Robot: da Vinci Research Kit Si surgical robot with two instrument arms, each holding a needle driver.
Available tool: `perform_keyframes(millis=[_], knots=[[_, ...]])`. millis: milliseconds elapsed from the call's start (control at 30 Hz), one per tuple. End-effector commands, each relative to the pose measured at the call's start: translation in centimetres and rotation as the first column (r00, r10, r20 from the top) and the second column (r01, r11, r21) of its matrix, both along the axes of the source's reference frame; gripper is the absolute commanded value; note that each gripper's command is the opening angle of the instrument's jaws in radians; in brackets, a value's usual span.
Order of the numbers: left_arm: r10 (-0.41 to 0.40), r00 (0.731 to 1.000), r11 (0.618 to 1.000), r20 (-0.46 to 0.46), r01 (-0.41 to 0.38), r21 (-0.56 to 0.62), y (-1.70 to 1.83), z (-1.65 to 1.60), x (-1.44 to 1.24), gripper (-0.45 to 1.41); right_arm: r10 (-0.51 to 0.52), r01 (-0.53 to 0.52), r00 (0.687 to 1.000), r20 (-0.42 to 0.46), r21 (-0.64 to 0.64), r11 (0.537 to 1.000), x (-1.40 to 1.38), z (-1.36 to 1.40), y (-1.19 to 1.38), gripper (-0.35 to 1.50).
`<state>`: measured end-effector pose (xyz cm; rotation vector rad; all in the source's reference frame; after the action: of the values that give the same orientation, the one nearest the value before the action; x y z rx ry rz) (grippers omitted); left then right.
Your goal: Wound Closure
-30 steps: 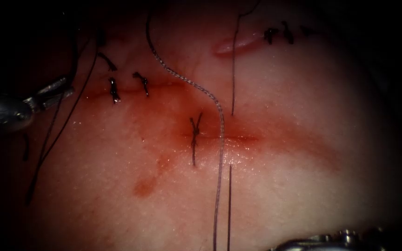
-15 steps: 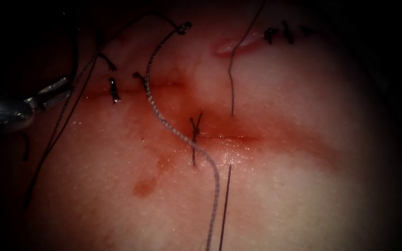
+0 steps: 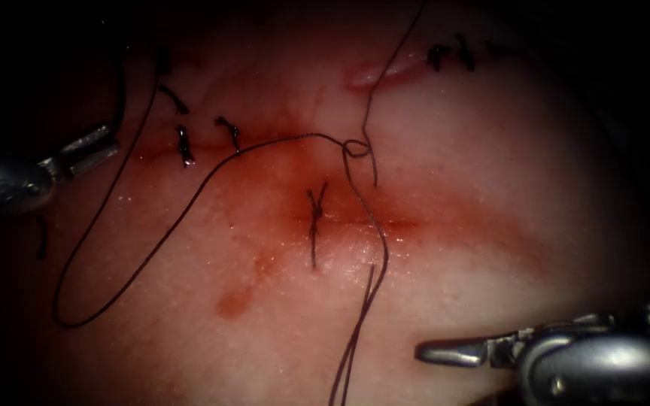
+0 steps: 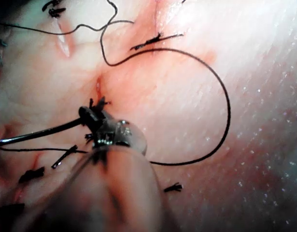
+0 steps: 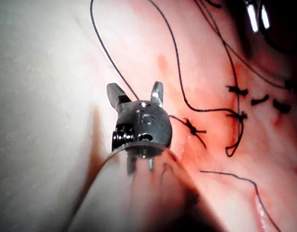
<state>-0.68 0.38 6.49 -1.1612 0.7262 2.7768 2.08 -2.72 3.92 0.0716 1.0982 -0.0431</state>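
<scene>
Tissue (image 3: pixel 453 301) glistens with red fluid (image 3: pixel 355 218); thread (image 3: pixel 189 207) loops toward nine o'clock. Left tool (image 3: pixel 88 150) seems clamped on needle; right tool (image 5: pixel 136 94) jaws apart, empty. Needle visible.

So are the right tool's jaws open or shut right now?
Open: the right tool shows two jaws spread apart with nothing between them, above the tissue.
</scene>
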Motion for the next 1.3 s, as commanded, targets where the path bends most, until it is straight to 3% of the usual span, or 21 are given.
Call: perform_keyframes(millis=[33, 267, 567, 633, 667, 733, 767, 1000, 1300], knots=[[0.002, 1.000, 1.000, 0.000, -0.002, 0.000, 0.03, 0.06, -0.07, -0.23, 0.019, -0.019, 1.000, 0.012, -0.008, 1.000, 0.07, 0.27, 0.17, 1.11], [0.002, 1.000, 1.000, 0.000, -0.002, -0.001, 0.02, 0.07, -0.07, -0.23, 0.031, -0.029, 0.998, 0.051, -0.040, 0.999, 0.23, 1.03, 0.24, 1.21], [0.003, 1.000, 1.000, -0.002, -0.003, 0.000, 0.02, 0.07, -0.07, -0.23, 0.003, -0.002, 0.999, 0.047, -0.020, 1.000, 0.57, 1.38, 0.10, 1.10], [0.003, 1.000, 1.000, -0.002, -0.003, 0.000, 0.02, 0.07, -0.07, -0.23, -0.004, 0.004, 0.999, 0.048, -0.018, 1.000, 0.60, 1.38, 0.09, 1.00], [0.003, 1.000, 1.000, -0.002, -0.003, 0.000, 0.02, 0.07, -0.07, -0.23, -0.012, 0.013, 0.999, 0.047, -0.015, 1.000, 0.61, 1.39, 0.09, 0.81], [0.003, 1.000, 1.000, -0.002, -0.003, 0.000, 0.02, 0.07, -0.07, -0.23, -0.035, 0.035, 0.998, 0.045, -0.006, 0.999, 0.59, 1.38, 0.07, -0.27], [0.003, 1.000, 1.000, -0.002, -0.003, 0.000, 0.02, 0.07, -0.07, -0.23, -0.040, 0.041, 0.998, 0.044, -0.004, 0.999, 0.58, 1.38, 0.07, -0.35], [0.005, 1.000, 1.000, 0.000, -0.005, 0.000, 0.02, 0.07, -0.07, -0.23, -0.058, 0.058, 0.998, 0.039, 0.008, 0.998, 0.51, 1.25, -0.06, -0.35], [0.005, 1.000, 1.000, 0.000, -0.005, 0.000, 0.02, 0.07, -0.07, -0.23, -0.150, 0.150, 0.989, 0.003, 0.027, 0.988, 0.59, 0.71, -0.59, -0.35]])
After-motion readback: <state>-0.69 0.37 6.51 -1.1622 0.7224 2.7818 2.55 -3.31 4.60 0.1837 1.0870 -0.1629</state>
